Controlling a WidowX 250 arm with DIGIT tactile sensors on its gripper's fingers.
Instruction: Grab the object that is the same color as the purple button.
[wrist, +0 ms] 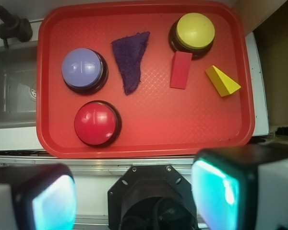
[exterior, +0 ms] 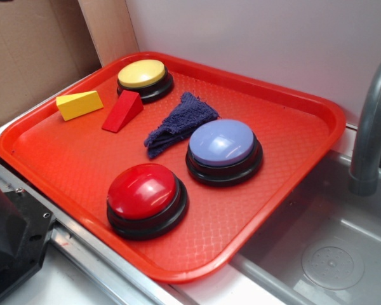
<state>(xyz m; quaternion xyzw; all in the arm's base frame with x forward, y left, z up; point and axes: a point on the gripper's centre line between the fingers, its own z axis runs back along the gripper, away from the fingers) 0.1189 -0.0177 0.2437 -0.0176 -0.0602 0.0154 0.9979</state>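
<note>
Six things sit on the red tray: three dome buttons, two wedge blocks and one rag. Purple rag lies flat near the tray's middle, a folded triangle of dark fuzzy cloth, nothing gripping it. From the exterior view it sits just beside the purple button, its lower corner close to the button's black base; hard to tell if they actually touch. From the wrist view the rag is clearly apart from the purple button, with bare tray between them.

Red button sits toward the tray's front edge, near the purple one but apart. Yellow button sits at the far back corner. Red wedge lies just beside the yellow button, between it and the rag. Yellow wedge lies near the tray's rim, apart from the red wedge.

Gripper hangs high over the tray's near edge in the wrist view, well apart from everything on it. Both fingers show as blurry pale blocks with glowing teal pads, spread wide with a big gap between them, holding nothing.

Grey sink and faucet sit beside the tray. Cardboard stands behind it.
</note>
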